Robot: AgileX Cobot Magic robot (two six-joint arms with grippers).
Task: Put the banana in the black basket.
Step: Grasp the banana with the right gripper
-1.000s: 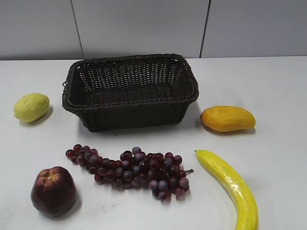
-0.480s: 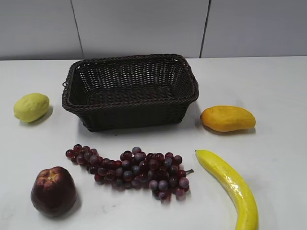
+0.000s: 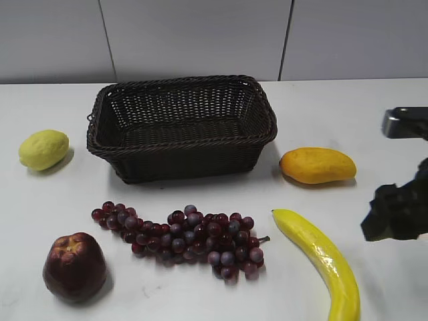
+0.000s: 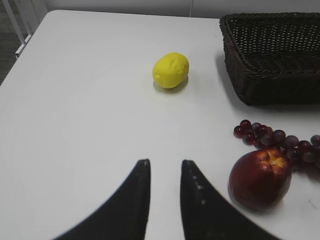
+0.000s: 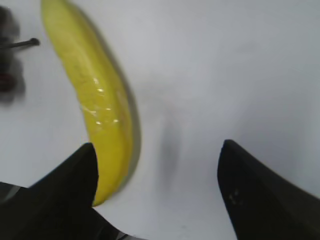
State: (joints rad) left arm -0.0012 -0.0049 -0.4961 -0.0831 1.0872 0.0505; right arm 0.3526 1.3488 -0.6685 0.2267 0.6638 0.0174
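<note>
One banana [image 5: 100, 100] lies on the table at ten o'clock of the right gripper [image 5: 157, 172], untouched; jaws spread wide, holding nothing.

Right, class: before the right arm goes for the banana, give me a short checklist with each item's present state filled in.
1. Right end effector open: ok.
2. End effector centred over the banana: not ok, the banana lies by one finger.
3. Banana free of the grapes: ok, apart.
4. Black basket has room: ok, nothing inside.
5. Mango off the banana: ok.
6. Left end effector away from the banana: ok.
</note>
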